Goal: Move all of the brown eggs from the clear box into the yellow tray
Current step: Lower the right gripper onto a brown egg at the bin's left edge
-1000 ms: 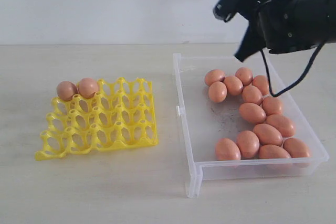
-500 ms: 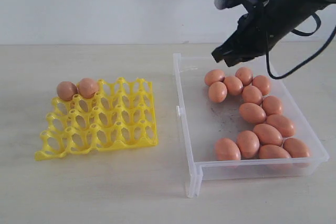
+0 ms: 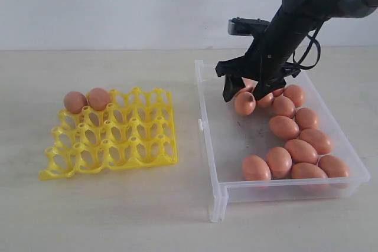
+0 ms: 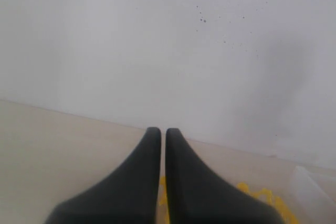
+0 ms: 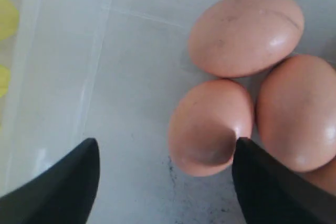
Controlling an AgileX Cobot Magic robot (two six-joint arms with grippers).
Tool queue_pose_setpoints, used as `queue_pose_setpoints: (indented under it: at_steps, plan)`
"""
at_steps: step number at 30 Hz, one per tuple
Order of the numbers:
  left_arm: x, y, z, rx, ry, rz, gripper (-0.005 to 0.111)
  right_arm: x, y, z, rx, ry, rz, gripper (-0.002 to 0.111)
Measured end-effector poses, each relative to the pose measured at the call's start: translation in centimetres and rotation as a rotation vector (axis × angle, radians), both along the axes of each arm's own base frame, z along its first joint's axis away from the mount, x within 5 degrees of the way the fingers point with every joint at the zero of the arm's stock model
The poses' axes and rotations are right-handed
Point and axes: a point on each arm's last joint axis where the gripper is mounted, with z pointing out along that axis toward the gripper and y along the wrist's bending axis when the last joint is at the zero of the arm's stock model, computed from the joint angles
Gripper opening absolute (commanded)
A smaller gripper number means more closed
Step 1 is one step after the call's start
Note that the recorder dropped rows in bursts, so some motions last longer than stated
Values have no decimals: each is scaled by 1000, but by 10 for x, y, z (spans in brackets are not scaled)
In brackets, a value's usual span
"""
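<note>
Several brown eggs point(image 3: 284, 127) lie along the right side of the clear box point(image 3: 204, 126). Two more brown eggs point(image 3: 98, 98) sit in the far left cups of the yellow tray point(image 3: 112, 140). My right gripper point(image 3: 243, 91) is lowered into the far end of the box and stands open over one egg point(image 3: 244, 104). In the right wrist view that egg point(image 5: 210, 127) lies between the spread jaws of the right gripper point(image 5: 167, 148), close to one finger, with two others point(image 5: 245, 32) behind it. My left gripper point(image 4: 160, 132) is shut and empty, away from the eggs.
The box's left floor point(image 3: 233, 140) holds no eggs and is scuffed dark. Tray and box sit side by side on a pale table point(image 3: 118, 205) with a white wall behind. In the left wrist view a bit of yellow tray point(image 4: 257, 192) shows.
My right arm has swung down and leftward from above the box's far right corner into the box. Its jaws have opened over the nearest egg of the far cluster.
</note>
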Motion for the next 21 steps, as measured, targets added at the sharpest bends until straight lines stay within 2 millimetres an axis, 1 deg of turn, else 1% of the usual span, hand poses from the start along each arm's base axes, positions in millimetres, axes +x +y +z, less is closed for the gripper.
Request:
queue_pose_setpoints:
  at_steps: [7, 10, 17, 19, 21]
  plan:
    - [0, 0, 0, 0, 0, 0, 4, 6, -4, -11, -42, 0, -54, 65]
    - [0, 0, 0, 0, 0, 0, 4, 8, -6, -19, -69, 2, -65, 65]
    - [0, 0, 0, 0, 0, 0, 4, 15, -6, -31, -67, -30, -91, 65]
    - [0, 0, 0, 0, 0, 0, 4, 16, -6, -33, -65, -41, -95, 62]
    - [0, 0, 0, 0, 0, 0, 4, 17, -6, -35, -66, -41, -96, 55]
